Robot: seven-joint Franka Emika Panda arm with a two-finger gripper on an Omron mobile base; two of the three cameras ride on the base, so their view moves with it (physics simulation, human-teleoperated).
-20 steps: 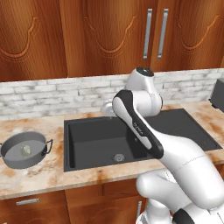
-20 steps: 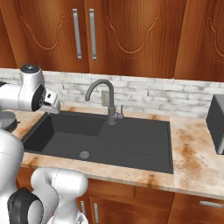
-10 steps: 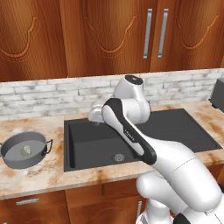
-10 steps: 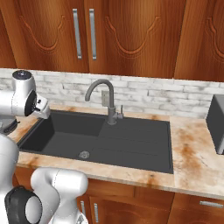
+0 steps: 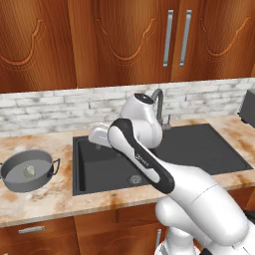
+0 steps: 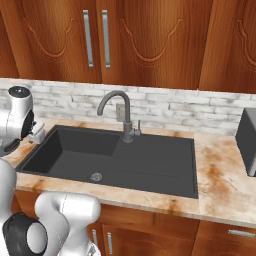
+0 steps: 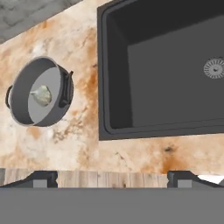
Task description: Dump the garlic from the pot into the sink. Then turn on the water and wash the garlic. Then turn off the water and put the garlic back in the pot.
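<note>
Garlic [image 7: 42, 95] in pot [image 7: 26, 114], apart from open gripper [image 7: 112, 178].

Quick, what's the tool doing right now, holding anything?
Tool: open and empty, its tips wide apart above the counter edge, with the pot off to one side.

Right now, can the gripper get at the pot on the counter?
Probably yes. The pot stands uncovered on the counter left of the sink, nothing lies between, and the gripper is open above.
</note>
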